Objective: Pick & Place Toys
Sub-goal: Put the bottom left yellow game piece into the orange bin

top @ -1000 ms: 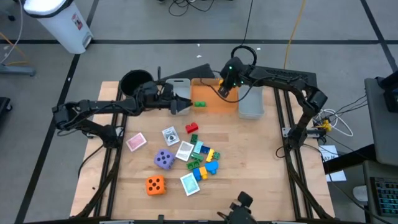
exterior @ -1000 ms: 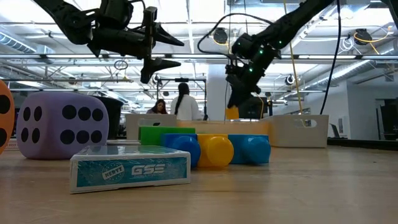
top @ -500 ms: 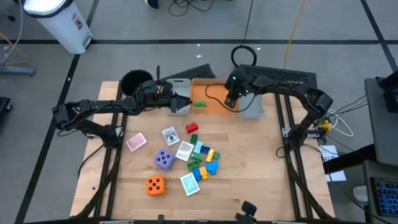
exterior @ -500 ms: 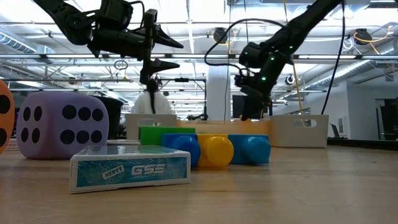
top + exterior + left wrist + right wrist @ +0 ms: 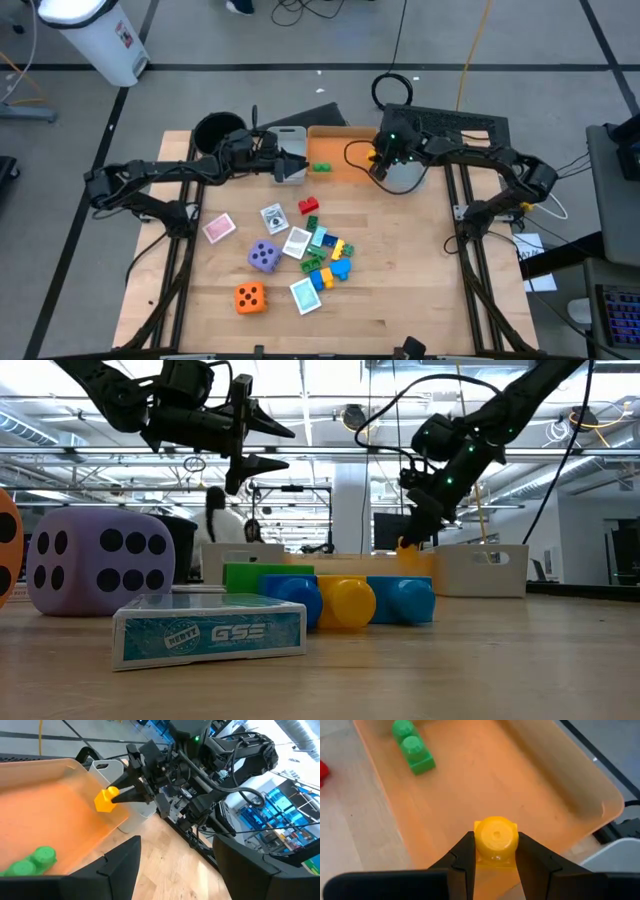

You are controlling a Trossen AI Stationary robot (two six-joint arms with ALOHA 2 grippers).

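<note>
My right gripper (image 5: 378, 168) is shut on a small yellow brick (image 5: 495, 839), held over the right end of the orange bin (image 5: 338, 158). A green brick (image 5: 413, 747) lies on that bin's floor. My left gripper (image 5: 298, 165) hovers open and empty at the bin's left end. It shows high in the low view, left gripper (image 5: 262, 445). On the table lie a purple die (image 5: 264, 256), an orange die (image 5: 250, 297), a heap of coloured bricks (image 5: 328, 255), a red brick (image 5: 308, 205) and several flat cards (image 5: 219, 228). My right gripper pinches the yellow brick by two opposite sides (image 5: 479, 845) between its two fingers (image 5: 462, 857). The brick's round stud (image 5: 495, 831) faces back toward the wrist. The fingers slant down at the bin. The brick hangs clear above the orange bin's floor (image 5: 106, 800).
A grey bin (image 5: 405, 175) adjoins the orange bin on the right, and another grey bin (image 5: 289, 140) on its left. A round black pot (image 5: 218, 130) stands at the far left. Bare wood lies right of the toy heap. A person shows in the room beyond.
My right gripper has carried the yellow brick toward the table's right and near edges and slightly down. It started over the orange bin's far middle and is now at the bin's right end. The brick has stayed in the shut fingers.
</note>
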